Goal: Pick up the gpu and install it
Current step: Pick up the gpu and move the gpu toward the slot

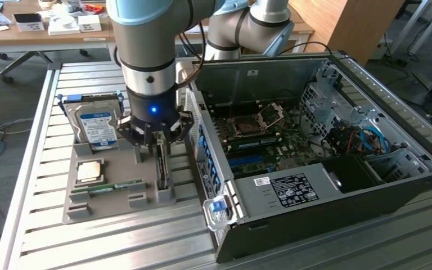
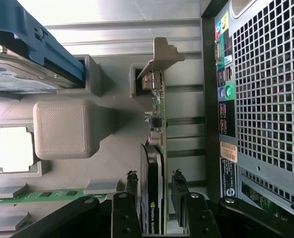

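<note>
A: Computer case [image 1: 328, 197], side open, on desk [image 1: 126, 247], exterior view's right. Hand [image 1: 160, 169]?
B: Down over grey holder [image 1: 81, 209] beside it.
A: Wrist view?
B: Fingers [image 2: 132, 186] apart, straddling upright gpu [image 2: 155, 109], narrow gaps both sides; it sits in holder slot.

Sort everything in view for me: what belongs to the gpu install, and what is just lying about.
For the job: gpu, standing on edge in the grey holder; gripper, fingers open either side of it; open computer case.
Lying about: hard drive, processor chip and memory stick in the same holder.
</note>
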Robot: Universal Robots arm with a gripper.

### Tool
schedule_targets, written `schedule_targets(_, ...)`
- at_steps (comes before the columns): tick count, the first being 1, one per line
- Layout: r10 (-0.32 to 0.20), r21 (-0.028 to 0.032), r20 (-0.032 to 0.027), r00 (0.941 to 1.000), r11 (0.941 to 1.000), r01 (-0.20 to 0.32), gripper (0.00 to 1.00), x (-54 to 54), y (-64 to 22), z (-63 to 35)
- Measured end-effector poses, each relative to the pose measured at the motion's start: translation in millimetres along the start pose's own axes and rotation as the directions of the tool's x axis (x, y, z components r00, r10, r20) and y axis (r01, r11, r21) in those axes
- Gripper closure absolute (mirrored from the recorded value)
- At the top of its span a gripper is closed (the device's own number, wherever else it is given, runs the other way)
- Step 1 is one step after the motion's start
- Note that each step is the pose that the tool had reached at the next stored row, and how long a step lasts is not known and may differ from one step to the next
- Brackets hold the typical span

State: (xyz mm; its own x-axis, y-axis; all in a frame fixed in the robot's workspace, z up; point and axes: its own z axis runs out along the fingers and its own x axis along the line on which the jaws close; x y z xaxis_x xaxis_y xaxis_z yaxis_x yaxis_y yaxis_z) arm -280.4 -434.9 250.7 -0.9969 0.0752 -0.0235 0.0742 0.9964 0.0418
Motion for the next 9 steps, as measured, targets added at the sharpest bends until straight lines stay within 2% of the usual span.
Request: schedule_targets(9,0.0,0.0015,0.0001,1.0,1.0,0.0,0.59,0.4,-0.6,15.5)
